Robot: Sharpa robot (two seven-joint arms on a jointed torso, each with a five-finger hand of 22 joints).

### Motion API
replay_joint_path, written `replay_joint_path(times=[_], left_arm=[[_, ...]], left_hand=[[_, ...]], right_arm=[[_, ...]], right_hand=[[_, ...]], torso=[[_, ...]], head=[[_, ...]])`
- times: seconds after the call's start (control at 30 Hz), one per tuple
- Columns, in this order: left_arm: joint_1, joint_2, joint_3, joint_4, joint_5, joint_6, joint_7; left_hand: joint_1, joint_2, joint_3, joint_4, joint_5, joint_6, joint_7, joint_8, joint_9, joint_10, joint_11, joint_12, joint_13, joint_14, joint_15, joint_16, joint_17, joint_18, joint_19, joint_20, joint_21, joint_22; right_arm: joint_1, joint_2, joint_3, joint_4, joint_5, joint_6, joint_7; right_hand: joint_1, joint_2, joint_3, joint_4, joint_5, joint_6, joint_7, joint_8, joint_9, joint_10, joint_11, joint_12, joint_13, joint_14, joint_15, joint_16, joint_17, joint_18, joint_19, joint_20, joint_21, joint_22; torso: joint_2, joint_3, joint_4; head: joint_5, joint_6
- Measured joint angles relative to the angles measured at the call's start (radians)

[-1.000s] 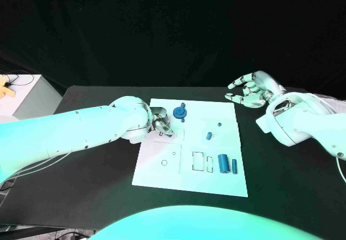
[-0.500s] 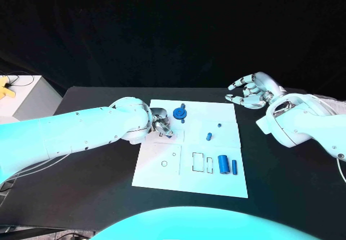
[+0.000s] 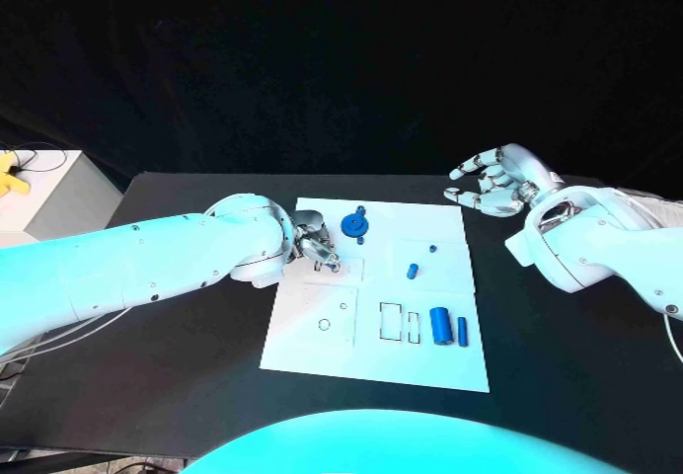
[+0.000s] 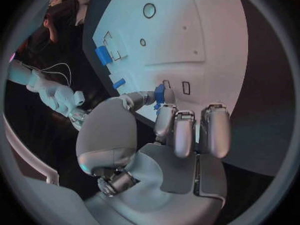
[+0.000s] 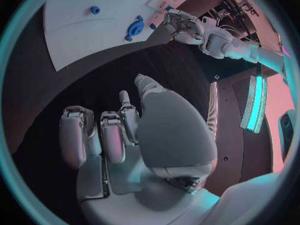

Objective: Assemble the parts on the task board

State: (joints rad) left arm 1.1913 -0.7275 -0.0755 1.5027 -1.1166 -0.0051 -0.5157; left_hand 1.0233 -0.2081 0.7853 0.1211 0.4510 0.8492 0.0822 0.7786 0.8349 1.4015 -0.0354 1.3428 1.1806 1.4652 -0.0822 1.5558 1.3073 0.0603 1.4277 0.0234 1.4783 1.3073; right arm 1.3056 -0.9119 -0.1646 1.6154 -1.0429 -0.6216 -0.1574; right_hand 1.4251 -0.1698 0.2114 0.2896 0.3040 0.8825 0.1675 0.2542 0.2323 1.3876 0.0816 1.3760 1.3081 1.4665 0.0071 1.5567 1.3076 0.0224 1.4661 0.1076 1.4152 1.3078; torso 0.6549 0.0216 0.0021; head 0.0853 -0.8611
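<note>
The white task board [image 3: 373, 354] lies mid-table. My left hand [image 3: 315, 246] hovers low over its far left part and pinches a small blue part [image 4: 160, 93] between thumb and a finger. Just beyond it stands a blue gear-like part [image 3: 354, 223]. A short blue piece [image 3: 412, 268] and a tiny one [image 3: 431, 247] lie mid-board. Two blue cylinders [image 3: 441, 323] lie side by side at the near right. My right hand [image 3: 495, 180] hangs over the black table past the board's far right corner, fingers loosely apart and holding nothing.
Outlined slots [image 3: 390, 320] and a small oval hole [image 3: 325, 323] mark the board's near half. A white box [image 3: 57, 197] with a yellow object [image 3: 12, 173] stands off the table's left edge. Bare black table [image 3: 569, 346] surrounds the board.
My left forearm has swung slightly outward while its hand stays at the same spot on the board. The right hand has not moved.
</note>
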Motion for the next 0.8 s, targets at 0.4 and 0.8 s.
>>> replay_joint_path(times=[0.4, 0.8], left_arm=[[0.000, 0.002, 0.005, -0.002, 0.007, -0.046, 0.001], [-0.001, 0.049, -0.003, -0.049, 0.005, -0.042, 0.001]], left_hand=[[0.000, 0.000, 0.000, 0.000, 0.000, 0.000, 0.000, 0.000, 0.000, 0.000, 0.000, 0.000, 0.000, 0.000, 0.000, 0.000, 0.000, 0.000, 0.000, 0.000, 0.000, 0.001], [0.003, 0.003, 0.000, 0.000, -0.003, 0.000, 0.000, -0.004, 0.000, 0.000, 0.000, 0.000, 0.004, 0.000, 0.000, 0.000, 0.000, 0.000, 0.000, 0.000, 0.000, 0.001]], right_arm=[[-0.001, 0.000, 0.000, 0.001, 0.000, 0.000, 0.001], [-0.001, 0.000, 0.000, 0.002, 0.000, 0.000, 0.001]], right_hand=[[0.000, 0.000, 0.000, 0.000, 0.000, 0.000, 0.000, 0.000, 0.000, 0.000, 0.000, 0.000, 0.000, 0.000, 0.000, 0.000, 0.000, 0.000, 0.000, 0.000, 0.000, 0.000], [0.000, 0.000, 0.003, -0.003, 0.000, 0.000, 0.000, 0.000, 0.000, 0.000, 0.000, 0.000, 0.000, 0.000, 0.000, 0.000, 0.000, 0.000, 0.000, 0.000, 0.000, 0.000]], torso=[[0.001, 0.0014, -0.0007], [0.002, 0.0018, -0.0020]], head=[[0.000, -0.002], [0.001, -0.004]])
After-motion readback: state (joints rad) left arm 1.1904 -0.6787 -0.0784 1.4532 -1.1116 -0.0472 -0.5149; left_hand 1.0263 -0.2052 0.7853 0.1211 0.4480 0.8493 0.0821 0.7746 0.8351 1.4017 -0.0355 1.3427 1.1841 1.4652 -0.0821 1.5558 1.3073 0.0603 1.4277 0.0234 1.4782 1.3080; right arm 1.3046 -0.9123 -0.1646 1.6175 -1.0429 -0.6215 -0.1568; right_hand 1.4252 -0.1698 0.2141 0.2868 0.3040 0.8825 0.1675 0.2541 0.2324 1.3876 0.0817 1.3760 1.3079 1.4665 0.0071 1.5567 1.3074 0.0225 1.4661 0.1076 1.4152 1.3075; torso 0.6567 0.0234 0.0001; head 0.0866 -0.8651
